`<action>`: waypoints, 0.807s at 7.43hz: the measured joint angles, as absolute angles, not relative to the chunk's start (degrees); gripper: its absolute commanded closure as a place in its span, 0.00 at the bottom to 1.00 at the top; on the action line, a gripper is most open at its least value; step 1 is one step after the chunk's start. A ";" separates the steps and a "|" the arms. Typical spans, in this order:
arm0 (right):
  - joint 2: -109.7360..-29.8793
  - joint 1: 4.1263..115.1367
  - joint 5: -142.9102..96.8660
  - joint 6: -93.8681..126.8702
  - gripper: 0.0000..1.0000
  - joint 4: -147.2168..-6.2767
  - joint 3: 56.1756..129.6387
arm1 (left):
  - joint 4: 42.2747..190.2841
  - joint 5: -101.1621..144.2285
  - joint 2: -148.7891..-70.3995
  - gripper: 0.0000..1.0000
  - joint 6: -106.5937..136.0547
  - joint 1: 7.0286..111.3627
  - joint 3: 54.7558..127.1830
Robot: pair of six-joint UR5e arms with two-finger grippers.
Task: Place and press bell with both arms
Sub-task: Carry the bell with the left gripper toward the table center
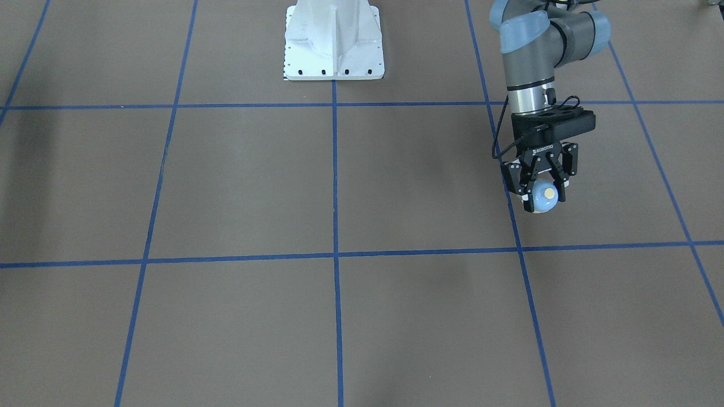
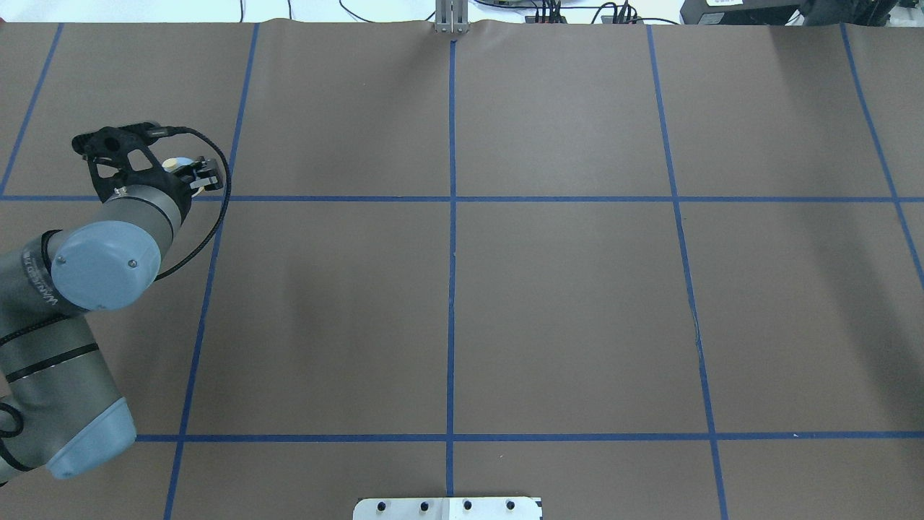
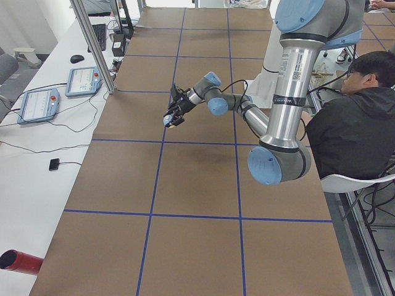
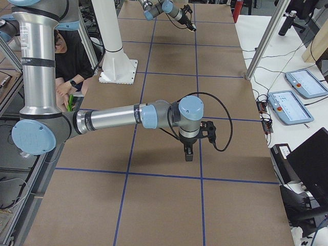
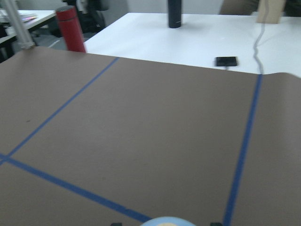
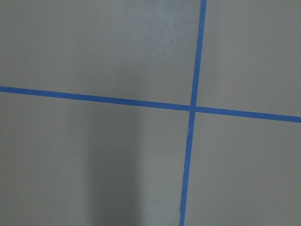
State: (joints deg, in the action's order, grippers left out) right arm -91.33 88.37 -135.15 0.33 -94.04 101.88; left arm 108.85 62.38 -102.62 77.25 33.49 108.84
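My left gripper (image 1: pixel 544 189) is shut on the light-blue bell (image 1: pixel 546 195), whose cream button faces the front camera. It holds the bell tilted, well above the brown table, beside a blue tape line. In the overhead view the gripper (image 2: pixel 180 172) and bell (image 2: pixel 177 165) are at the far left. The bell's top shows at the bottom edge of the left wrist view (image 5: pixel 164 221) and small in the left side view (image 3: pixel 167 122). My right gripper (image 4: pixel 188 154) shows only in the right side view, pointing down over the table. I cannot tell if it is open or shut.
The white pedestal (image 1: pixel 334 45) stands at the robot's side of the table. A red bottle (image 5: pixel 70 28), a black bottle (image 5: pixel 175 13) and a phone (image 5: pixel 226 61) lie beyond the table's far edge. A seated person (image 3: pixel 352 117) is near the robot base.
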 measured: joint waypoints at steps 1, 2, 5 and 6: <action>-91.25 87.99 -135.15 0.40 0.00 -93.06 101.51 | 114.07 62.33 -105.16 1.00 74.30 33.24 106.07; -91.14 87.24 -135.07 0.41 0.00 -92.33 101.28 | 118.92 62.32 -107.66 1.00 72.46 32.64 102.78; -91.32 85.33 -136.47 0.91 0.00 -90.28 100.77 | 126.62 62.18 -117.58 1.00 71.19 29.27 92.19; -89.83 83.02 -137.53 3.12 0.00 -90.21 100.52 | 128.42 62.13 -120.68 1.00 71.16 28.29 88.08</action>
